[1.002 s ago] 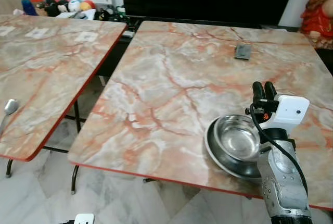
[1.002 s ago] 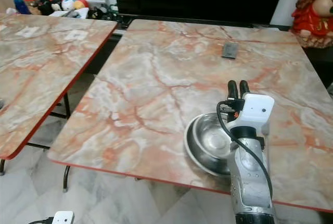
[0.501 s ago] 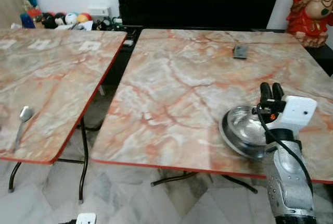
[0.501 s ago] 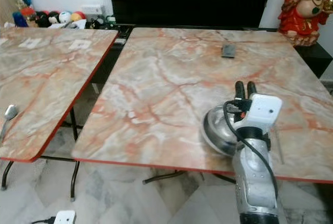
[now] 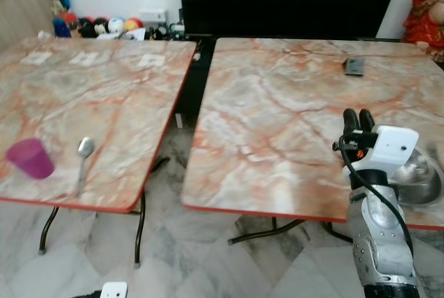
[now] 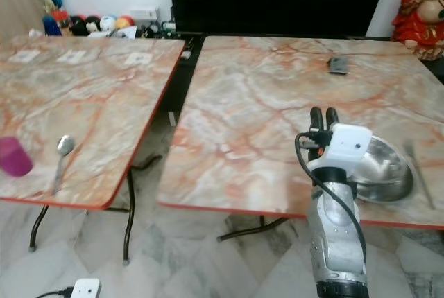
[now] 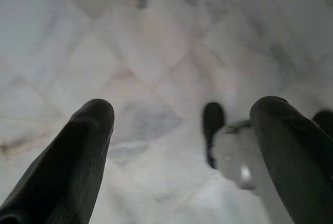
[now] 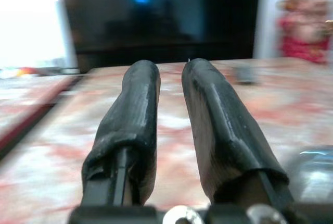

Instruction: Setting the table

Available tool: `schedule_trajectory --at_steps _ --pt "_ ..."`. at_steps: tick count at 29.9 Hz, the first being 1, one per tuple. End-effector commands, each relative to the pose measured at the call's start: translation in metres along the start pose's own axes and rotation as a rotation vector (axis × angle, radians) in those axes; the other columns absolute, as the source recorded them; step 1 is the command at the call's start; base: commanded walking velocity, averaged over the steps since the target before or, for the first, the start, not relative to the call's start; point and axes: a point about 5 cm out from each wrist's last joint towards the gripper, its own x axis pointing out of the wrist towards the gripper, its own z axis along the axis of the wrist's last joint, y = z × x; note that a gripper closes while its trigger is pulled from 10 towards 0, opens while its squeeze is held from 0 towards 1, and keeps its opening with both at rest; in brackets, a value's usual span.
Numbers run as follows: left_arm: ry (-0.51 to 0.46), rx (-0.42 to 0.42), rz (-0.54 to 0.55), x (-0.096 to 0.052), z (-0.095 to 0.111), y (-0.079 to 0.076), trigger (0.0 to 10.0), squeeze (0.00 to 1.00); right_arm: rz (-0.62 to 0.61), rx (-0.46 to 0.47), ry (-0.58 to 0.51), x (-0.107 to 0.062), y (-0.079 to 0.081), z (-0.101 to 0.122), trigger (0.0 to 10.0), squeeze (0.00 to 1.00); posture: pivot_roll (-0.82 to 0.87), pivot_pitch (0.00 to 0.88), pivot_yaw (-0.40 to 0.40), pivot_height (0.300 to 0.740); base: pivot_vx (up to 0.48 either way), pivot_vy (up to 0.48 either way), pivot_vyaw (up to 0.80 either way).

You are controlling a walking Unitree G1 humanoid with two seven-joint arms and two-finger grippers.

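Blocking bowl's (image 6: pixel 383 172) left side: right hand (image 6: pixel 320 114).

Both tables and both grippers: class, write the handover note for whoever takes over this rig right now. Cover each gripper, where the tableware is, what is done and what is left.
Right gripper: raised over the right table, fingers close together, holding nothing.
Left gripper: moving over the floor, fingers apart, empty.
Steel bowl sits near the middle of the right table's front edge, with a utensil lying just right of it.
Spoon and purple cup lie near the left table's front edge.
Done: bowl and utensil placed.
Left, probably: bring the spoon and cup over to the bowl.
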Motion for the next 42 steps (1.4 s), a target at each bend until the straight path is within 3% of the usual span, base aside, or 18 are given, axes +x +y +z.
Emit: schedule_trajectory --at_steps 1,42 --pt "0.017 0.001 -0.007 0.0 -0.004 -0.003 10.0 0.0 -0.023 -0.015 0.0 0.001 -0.008 0.002 10.0 0.0 0.0 0.09 0.009 0.74 0.0 0.39 0.0" --pt "0.015 -0.005 -0.009 0.0 -0.003 -0.005 10.0 0.0 0.011 -0.002 0.047 0.001 0.003 -0.007 10.0 0.0 0.0 0.095 0.006 0.74 0.0 0.386 0.0"
